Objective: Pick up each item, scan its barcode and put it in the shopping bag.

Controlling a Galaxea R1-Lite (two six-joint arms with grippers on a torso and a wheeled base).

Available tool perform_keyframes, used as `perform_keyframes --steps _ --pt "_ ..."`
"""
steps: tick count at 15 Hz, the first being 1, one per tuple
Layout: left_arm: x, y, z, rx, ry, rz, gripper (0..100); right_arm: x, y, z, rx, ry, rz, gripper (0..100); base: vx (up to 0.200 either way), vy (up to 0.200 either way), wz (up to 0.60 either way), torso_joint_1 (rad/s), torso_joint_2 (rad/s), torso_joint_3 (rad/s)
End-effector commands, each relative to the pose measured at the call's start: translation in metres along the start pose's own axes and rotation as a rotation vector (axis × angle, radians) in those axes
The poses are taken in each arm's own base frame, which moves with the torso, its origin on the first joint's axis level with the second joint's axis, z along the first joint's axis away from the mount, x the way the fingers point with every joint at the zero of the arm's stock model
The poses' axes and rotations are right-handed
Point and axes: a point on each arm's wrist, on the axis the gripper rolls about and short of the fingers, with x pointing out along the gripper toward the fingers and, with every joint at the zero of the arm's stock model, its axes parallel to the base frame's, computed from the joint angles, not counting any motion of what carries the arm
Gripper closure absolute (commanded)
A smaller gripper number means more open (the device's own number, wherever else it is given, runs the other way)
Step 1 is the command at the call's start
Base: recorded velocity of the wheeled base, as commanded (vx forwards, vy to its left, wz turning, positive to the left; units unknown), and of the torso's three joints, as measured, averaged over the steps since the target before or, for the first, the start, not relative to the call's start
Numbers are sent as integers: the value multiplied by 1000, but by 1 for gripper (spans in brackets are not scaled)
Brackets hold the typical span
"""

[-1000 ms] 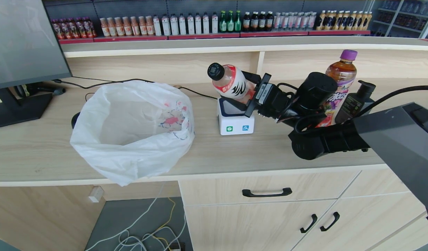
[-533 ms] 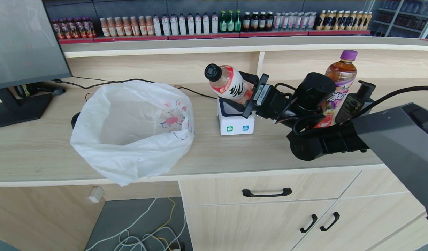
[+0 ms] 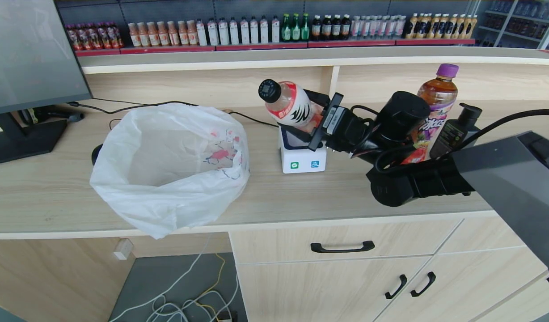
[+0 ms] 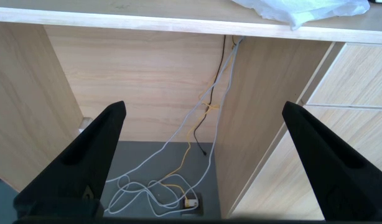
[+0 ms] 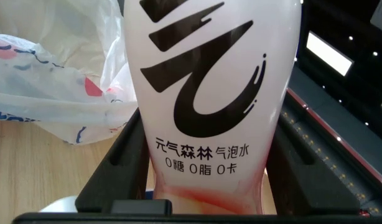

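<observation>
My right gripper (image 3: 311,117) is shut on a white-labelled drink bottle (image 3: 287,103) with a black cap, held tilted over the white scanner box (image 3: 301,157) on the counter. In the right wrist view the bottle (image 5: 206,93) sits between the black fingers (image 5: 110,177), with the white shopping bag (image 5: 48,81) behind it. The shopping bag (image 3: 171,161) stands open on the counter to the left of the scanner. My left gripper (image 4: 200,165) hangs open below the counter, facing cables on the floor.
A purple-capped tea bottle (image 3: 433,112) and a dark pump bottle (image 3: 458,129) stand on the counter at the right, behind my right arm. A monitor (image 3: 31,58) stands at far left. Cables run along the back of the counter (image 3: 301,201).
The right gripper has carried the bottle slightly to the left over the scanner. The bag and the left arm have not moved.
</observation>
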Motion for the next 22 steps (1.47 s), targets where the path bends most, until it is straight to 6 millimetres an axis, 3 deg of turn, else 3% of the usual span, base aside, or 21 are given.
perform_keyframes --steps 1,5,9,11,13,15,20,22 --pt "0 0 0 0 -1 1 0 1 -6 7 -9 -11 -7 100 0 0 0 0 0 0" --pt "0 0 0 3 1 0 0 3 -14 29 -4 -11 -34 100 0 0 0 0 0 0" --pt "0 0 0 3 1 0 0 -10 -20 53 71 26 -77 100 0 0 0 0 0 0" --pt "0 0 0 3 1 0 0 -14 -17 63 159 33 -172 100 0 0 0 0 0 0" --pt "0 0 0 3 1 0 0 -20 5 68 384 56 -272 100 0 0 0 0 0 0" --pt "0 0 0 3 1 1 0 -23 4 73 514 88 -465 100 0 0 0 0 0 0" --pt "0 0 0 3 1 0 0 -23 11 81 672 86 -494 100 0 0 0 0 0 0" --pt "0 0 0 3 1 0 0 -27 6 88 690 100 -550 100 0 0 0 0 0 0"
